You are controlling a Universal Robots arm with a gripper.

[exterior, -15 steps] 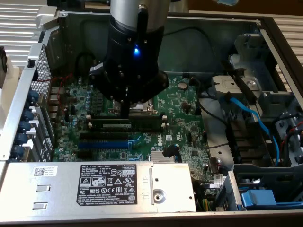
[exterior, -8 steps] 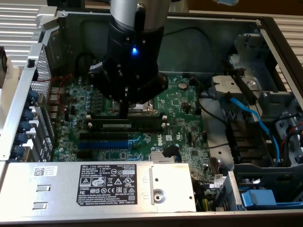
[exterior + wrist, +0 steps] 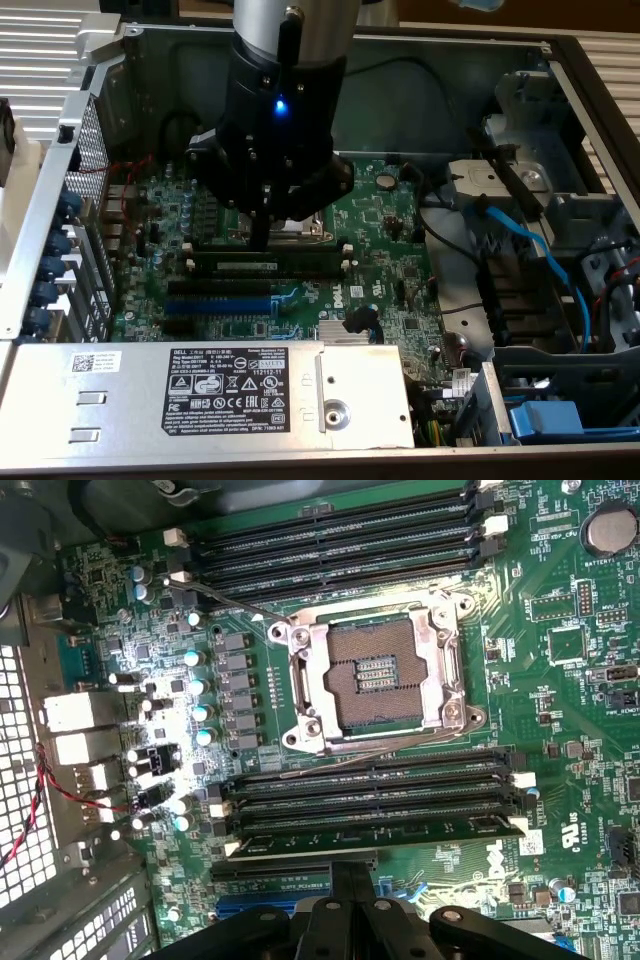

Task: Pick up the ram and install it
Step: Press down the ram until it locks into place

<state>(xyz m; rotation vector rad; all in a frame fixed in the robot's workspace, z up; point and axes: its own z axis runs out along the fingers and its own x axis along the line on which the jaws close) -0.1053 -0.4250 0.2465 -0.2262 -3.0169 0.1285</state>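
- black two-finger gripper [image 3: 262,225] on a grey arm, jaws closed tight and holding nothing; fingertips just above the ram
- ram [image 3: 268,267]: long thin dark-green circuit stick with whitish label, lying in a black slot with white end clips, between the CPU socket and the blue expansion slot [image 3: 218,303]; seated or just resting, can't tell
- silver square CPU socket [image 3: 375,672] with open metal frame, just beyond the ram; four more long black slots [image 3: 330,550] past the socket
- green motherboard [image 3: 395,265] under everything; silver labelled power-supply box [image 3: 210,395] nearest the camera, near side of the ram
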